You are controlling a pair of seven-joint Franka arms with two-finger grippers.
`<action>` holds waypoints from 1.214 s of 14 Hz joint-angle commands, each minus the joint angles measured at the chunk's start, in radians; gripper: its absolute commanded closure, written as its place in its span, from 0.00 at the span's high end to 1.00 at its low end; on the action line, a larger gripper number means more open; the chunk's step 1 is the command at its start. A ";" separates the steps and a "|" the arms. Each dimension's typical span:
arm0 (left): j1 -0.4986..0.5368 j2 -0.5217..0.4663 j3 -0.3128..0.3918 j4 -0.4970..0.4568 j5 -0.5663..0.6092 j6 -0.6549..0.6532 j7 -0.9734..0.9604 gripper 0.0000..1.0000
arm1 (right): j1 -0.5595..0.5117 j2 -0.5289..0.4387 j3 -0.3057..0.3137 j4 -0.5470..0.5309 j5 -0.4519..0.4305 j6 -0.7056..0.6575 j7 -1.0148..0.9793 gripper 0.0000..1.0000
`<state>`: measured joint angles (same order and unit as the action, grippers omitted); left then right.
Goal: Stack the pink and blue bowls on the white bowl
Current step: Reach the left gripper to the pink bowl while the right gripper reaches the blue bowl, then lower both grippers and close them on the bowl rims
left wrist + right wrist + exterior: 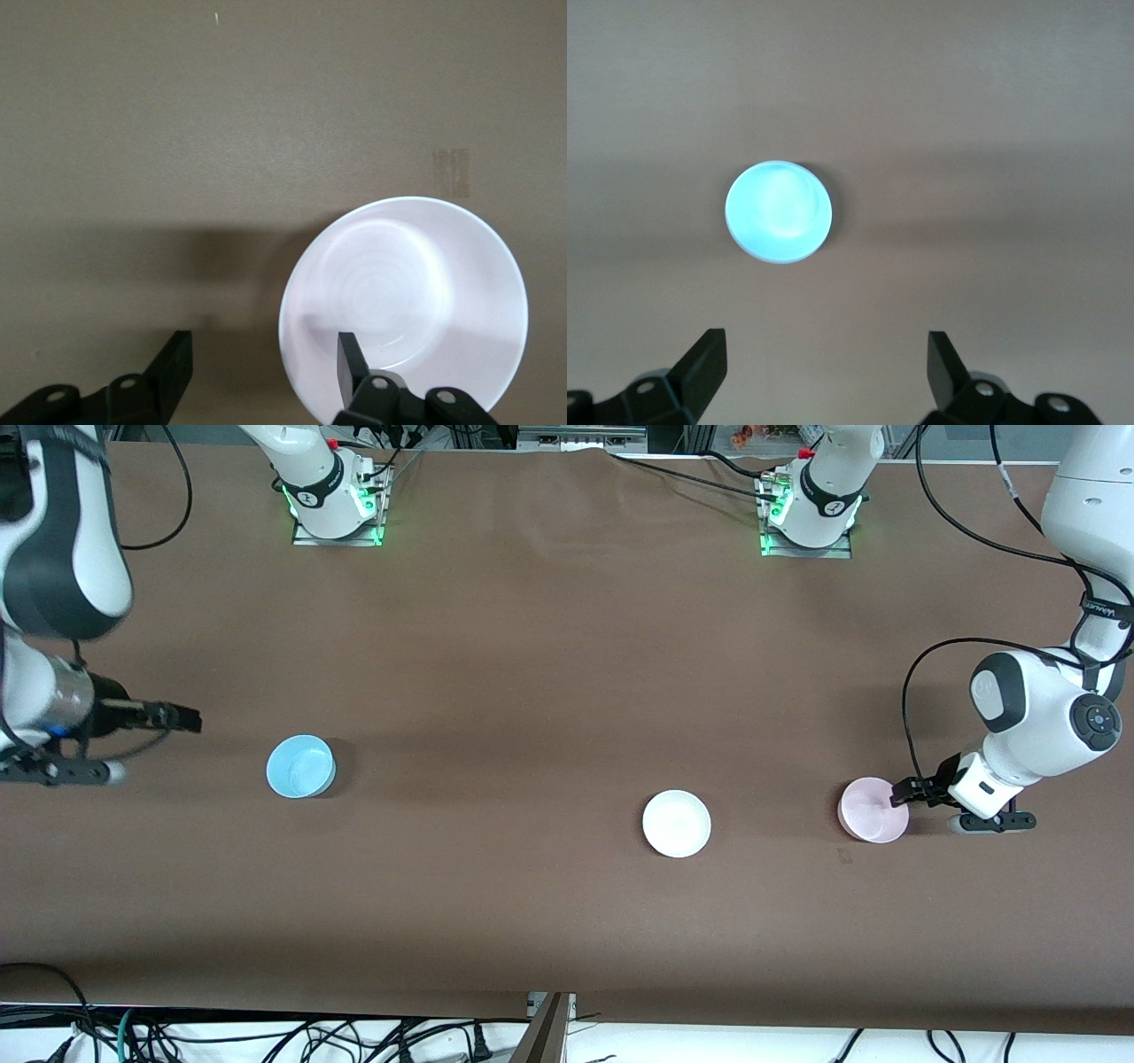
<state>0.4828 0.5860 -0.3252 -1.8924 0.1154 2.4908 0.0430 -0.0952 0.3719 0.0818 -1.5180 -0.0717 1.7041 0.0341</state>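
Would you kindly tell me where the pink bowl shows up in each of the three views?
Front view: pink bowl toward the left arm's end of the table, beside the white bowl, at the left end effector.
Left wrist view: pink bowl at the frame's lower edge, one finger inside its rim.
Right wrist view: not in it.
Shared landmark: the left end effector.

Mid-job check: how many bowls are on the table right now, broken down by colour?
Pink bowl: 1
Blue bowl: 1
White bowl: 1
Total: 3 bowls, all separate on the table, none stacked yet.
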 commanded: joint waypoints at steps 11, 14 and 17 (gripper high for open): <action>-0.038 -0.034 -0.005 -0.030 0.176 -0.021 -0.203 0.50 | -0.024 0.153 0.009 -0.367 0.010 0.623 0.058 1.00; -0.038 -0.038 -0.005 -0.030 0.176 -0.026 -0.202 0.47 | -0.026 0.150 0.009 -0.412 0.010 0.654 0.061 1.00; -0.038 -0.040 -0.005 -0.027 0.176 -0.026 -0.199 0.41 | -0.026 0.142 0.009 -0.433 0.010 0.651 0.064 1.00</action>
<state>0.4446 0.5723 -0.3297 -1.9058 0.2662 2.4821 -0.1420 -0.1084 0.5566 0.0814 -1.9005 -0.0696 2.3379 0.0852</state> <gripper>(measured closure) 0.564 0.000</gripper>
